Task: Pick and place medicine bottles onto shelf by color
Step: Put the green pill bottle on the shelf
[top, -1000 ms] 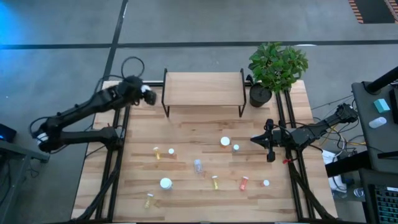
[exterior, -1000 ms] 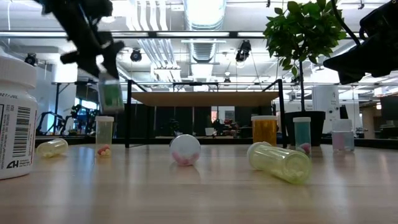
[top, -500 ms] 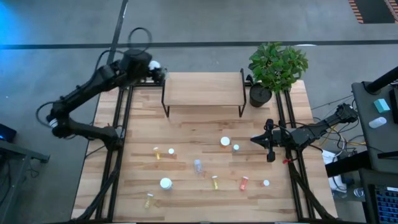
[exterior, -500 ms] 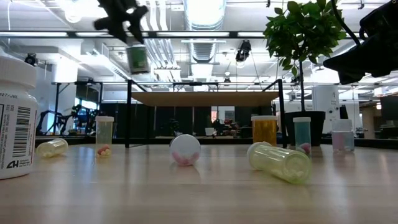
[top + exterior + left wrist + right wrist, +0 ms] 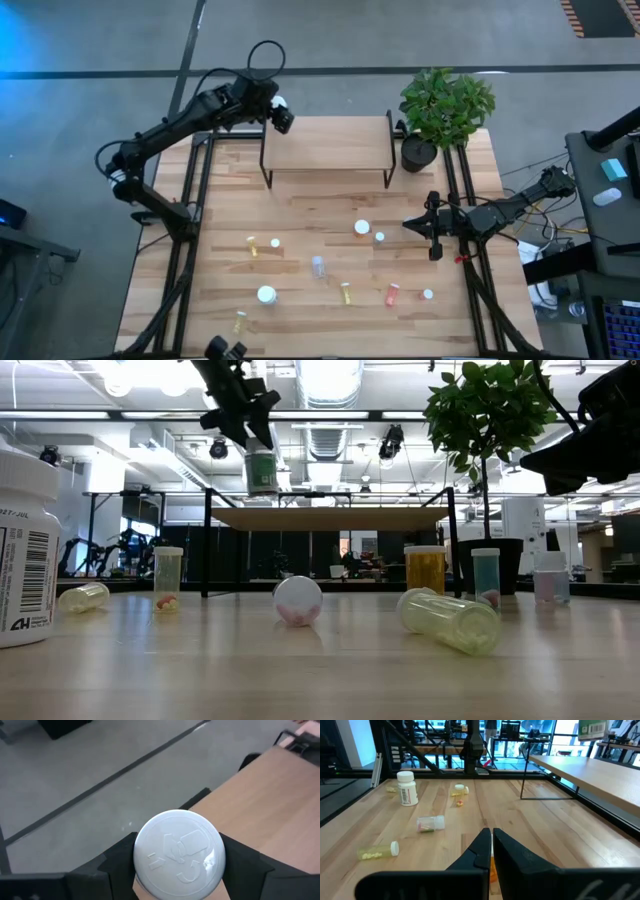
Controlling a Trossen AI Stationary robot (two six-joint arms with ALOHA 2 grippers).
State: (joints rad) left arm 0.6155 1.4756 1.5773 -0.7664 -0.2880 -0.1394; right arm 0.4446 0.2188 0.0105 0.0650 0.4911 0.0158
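Left claw (image 5: pixel 283 115) carried its bottle (image 5: pixel 261 470) rightward to the shelf's (image 5: pixel 330 142) corner.

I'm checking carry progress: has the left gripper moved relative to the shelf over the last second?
Yes. In the high view the left gripper, holding a white-capped bottle, has swung from left of the shelf to its back-left corner.

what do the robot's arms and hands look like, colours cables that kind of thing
Both arms are dark, near black, built of slim jointed links. The left arm has a black cable looping above its wrist and a white-capped bottle in its hand. The right hand has two flat, black, tapering fingers.
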